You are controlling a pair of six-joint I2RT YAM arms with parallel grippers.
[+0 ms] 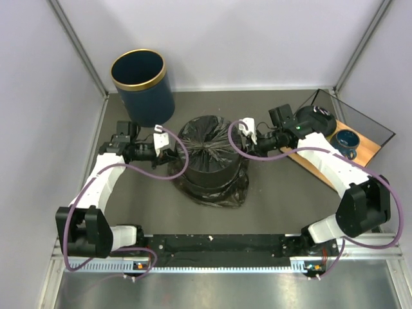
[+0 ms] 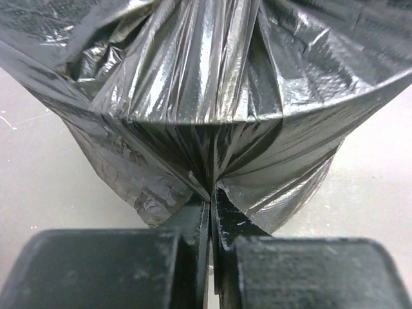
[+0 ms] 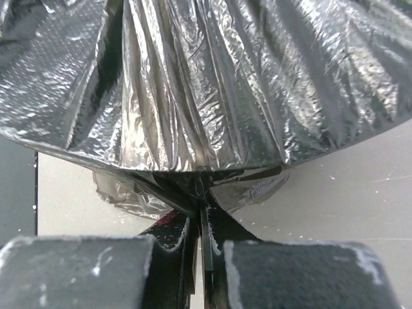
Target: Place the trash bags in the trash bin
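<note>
Top external: left gripper (image 1: 174,154) pinches trash bags (image 1: 209,151); right gripper (image 1: 247,145) too.

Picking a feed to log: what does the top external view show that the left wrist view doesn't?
Only top external: a blue bin standing apart from the trash bag, the right gripper at the bag's right side, and a blue cup. Only left wrist: the left gripper shut on a pinched fold of film, close up. Both: the glossy black trash bag.
</note>
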